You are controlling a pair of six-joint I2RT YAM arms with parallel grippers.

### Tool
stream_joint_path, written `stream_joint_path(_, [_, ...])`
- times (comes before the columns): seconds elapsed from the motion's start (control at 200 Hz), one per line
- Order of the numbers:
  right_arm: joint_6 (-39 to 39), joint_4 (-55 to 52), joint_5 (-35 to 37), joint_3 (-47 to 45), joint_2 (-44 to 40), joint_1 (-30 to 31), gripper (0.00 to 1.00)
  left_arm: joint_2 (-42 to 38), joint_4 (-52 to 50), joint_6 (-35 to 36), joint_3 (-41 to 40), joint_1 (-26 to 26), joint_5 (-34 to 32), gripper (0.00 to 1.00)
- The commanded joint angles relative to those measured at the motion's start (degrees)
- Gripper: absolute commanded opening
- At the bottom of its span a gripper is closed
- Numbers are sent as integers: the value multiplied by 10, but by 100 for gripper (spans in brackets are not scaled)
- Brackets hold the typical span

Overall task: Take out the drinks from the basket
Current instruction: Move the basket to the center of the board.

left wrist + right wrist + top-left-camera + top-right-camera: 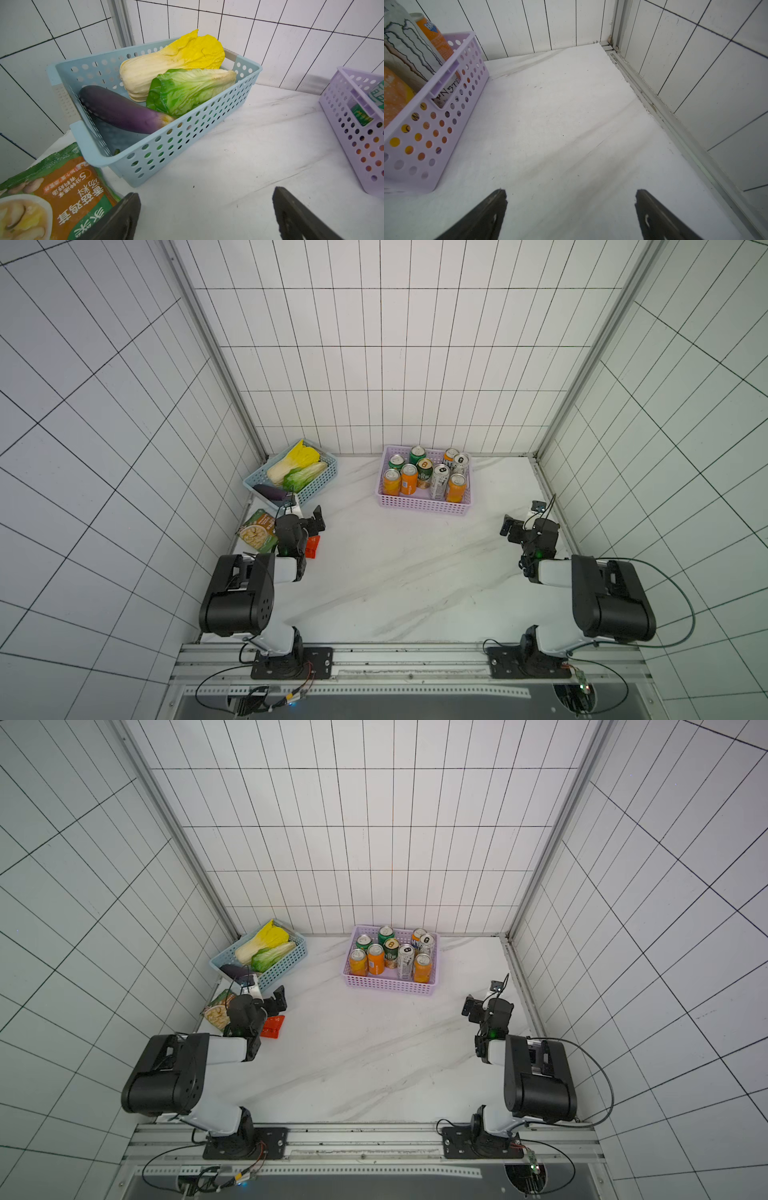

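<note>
Closest to me, both claws are spread wide and empty. The left claw (205,207) hovers low over the bench (395,572) with one finger over the edge of a packet (52,197). The right claw (571,207) hangs over bare bench just off the basket's (424,506) end wall.

Farther back, all nine cans (424,473) stand upright in the basket and none is out, so I judge this the first reach. The right claw is the nearer, so I'd start with it on the corner orange can (457,488). I'd come down from above, straddle it, and close below the top rim. Then I'd lift straight up until its base clears the wall before swinging out to open bench. The neighbours stand close, and a slanted approach could tip the tall silver can (439,481).

Both top views give the count and the spacing. The right wrist view adds how far the cans rise above the basket wall, and their colours through its holes. The left wrist view catches only a corner of the basket; it mostly shows the blue basket (91,149) of vegetables, which I'd leave alone.
</note>
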Motion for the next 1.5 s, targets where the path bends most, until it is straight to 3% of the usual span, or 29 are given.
stream_joint_path(0.0, [-3,4,5,10,3,6,99,-6,1,7,10,-1,-3,97])
stream_joint_path(0.535, [-2,10,4,9,1,3,100,-35,14,-3,4,-1,-30,98])
stream_joint_path(0.63, [13,-31,18,16,-35,-2,100,-121,-136,-33,45,-1,-44,98])
stream_joint_path(0.72, [19,-183,27,59,-99,-6,100,-191,-309,-88,116,-1,-22,98])
stream_joint_path(0.89, [69,-340,16,94,-209,-11,100,-225,-384,-183,185,-4,100,98])
stream_joint_path(1.004, [105,-467,-17,141,-249,-19,99,-205,-431,-228,233,-24,172,98])
stream_joint_path(1.139, [137,-576,-105,206,-231,-44,99,-153,-510,-223,310,-76,213,98])
stream_joint_path(1.329, [169,-616,-210,261,-155,-85,99,-52,-590,-190,413,-148,236,98])
stream_joint_path(1.494, [176,-639,-286,321,-77,-85,99,38,-647,-175,496,-153,256,86])
